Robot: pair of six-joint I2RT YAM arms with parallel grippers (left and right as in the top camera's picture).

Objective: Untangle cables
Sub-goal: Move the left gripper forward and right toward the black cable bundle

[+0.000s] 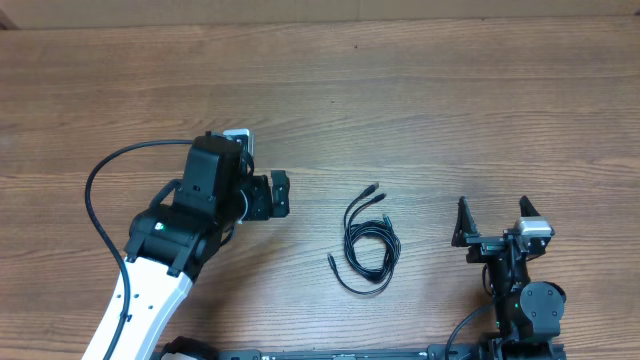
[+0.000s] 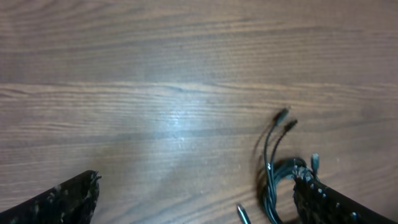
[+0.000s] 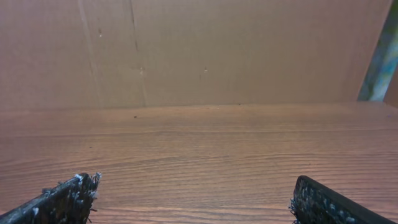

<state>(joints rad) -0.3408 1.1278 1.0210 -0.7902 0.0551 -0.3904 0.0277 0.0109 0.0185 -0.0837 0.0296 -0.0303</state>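
While neither gripper has hold of anything, the item of work, the cables (image 1: 368, 240), lies as one small black coil flat on the wooden table (image 1: 400, 100). Two plug ends (image 2: 283, 115) trail out of it side by side, and a third pokes from the opposite side. Position: just ahead of the left gripper (image 1: 280, 195) and a little off its centre line. In the left wrist view the loops sit beside and partly behind one finger (image 2: 323, 199), not between the pair. Left gripper: jaws wide apart, empty, well above the table, pointing toward the coil. Right gripper (image 1: 494, 215): jaws likewise wide apart and empty, well off to the coil's far side. Its own camera shows only bare wood and a brown board beyond, no cord. Step in hand, as judged: the approach, with no strand yet separated and the untangling not begun. Next move, as judged: shift the left gripper sideways so the coil or one free plug end falls between the fingers, lower, and close on a single strand. The right gripper must come across to pin or pull the rest. Caution: thin cord lying flat may slip under the fingertips, or several loops may be pinched at once.
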